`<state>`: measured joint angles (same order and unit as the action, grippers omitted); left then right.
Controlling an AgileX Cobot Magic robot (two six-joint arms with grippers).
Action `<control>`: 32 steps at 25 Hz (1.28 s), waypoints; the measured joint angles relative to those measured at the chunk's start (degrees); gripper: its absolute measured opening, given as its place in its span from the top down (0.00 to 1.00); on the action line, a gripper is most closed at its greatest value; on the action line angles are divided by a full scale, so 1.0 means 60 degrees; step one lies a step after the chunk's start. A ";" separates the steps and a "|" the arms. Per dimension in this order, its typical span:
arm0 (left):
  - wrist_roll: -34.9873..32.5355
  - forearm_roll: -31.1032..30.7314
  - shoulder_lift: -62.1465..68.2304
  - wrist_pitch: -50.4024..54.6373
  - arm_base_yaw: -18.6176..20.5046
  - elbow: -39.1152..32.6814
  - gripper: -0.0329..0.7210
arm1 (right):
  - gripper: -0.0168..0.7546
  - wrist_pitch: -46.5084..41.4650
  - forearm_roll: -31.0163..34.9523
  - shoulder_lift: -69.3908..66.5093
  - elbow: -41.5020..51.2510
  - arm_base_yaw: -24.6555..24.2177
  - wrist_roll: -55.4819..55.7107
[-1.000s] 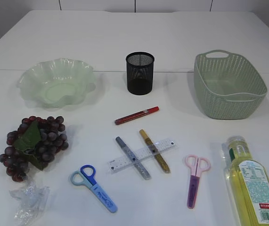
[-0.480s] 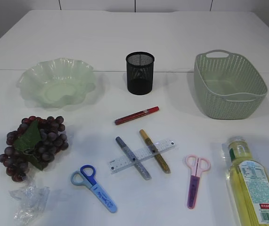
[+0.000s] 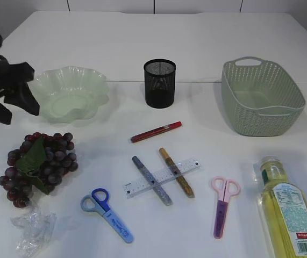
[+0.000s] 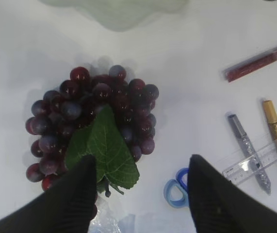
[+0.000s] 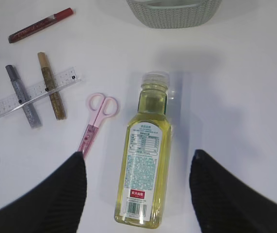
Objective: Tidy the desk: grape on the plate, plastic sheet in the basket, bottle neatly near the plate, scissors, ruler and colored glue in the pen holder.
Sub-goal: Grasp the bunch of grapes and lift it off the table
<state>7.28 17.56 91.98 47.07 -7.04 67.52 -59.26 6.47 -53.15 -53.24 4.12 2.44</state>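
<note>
White table [image 3: 142, 43] carries everything. On the right stands the green basket [image 3: 262, 98], with the bottle [image 3: 286, 208] lying on its side below it. The plate [image 3: 70, 97] sits far left, the grape [image 3: 37, 164] just below it and the plastic sheet [image 3: 32, 228] lower still. Centre: pen holder [image 3: 159, 83], ruler [image 3: 161, 178] across two glue pens. My left gripper [image 4: 140, 194] hangs over the grapes, fingers apart, empty; my right gripper [image 5: 138, 194] hovers spread over the bottle.

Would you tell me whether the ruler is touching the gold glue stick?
Touching: the exterior view shows the ruler lying across the gold glue stick.
</note>
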 joint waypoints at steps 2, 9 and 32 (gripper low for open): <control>0.0396 -0.0216 0.0372 -0.0140 -0.0208 0.0000 0.38 | 0.30 0.0000 0.0015 0.0000 0.0000 0.0000 -0.0038; 0.1214 -0.0841 0.1409 -0.1066 -0.0647 0.0026 0.35 | 0.30 0.0000 0.0015 0.0000 0.0000 0.0000 -0.0091; 0.1606 -0.1011 0.3080 -0.1935 -0.0693 0.0062 0.22 | 0.31 0.0058 0.0021 0.0000 0.0000 0.0000 -0.0115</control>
<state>16.91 11.50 110.45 35.46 -11.21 67.89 -58.91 6.59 -53.15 -53.24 4.12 1.76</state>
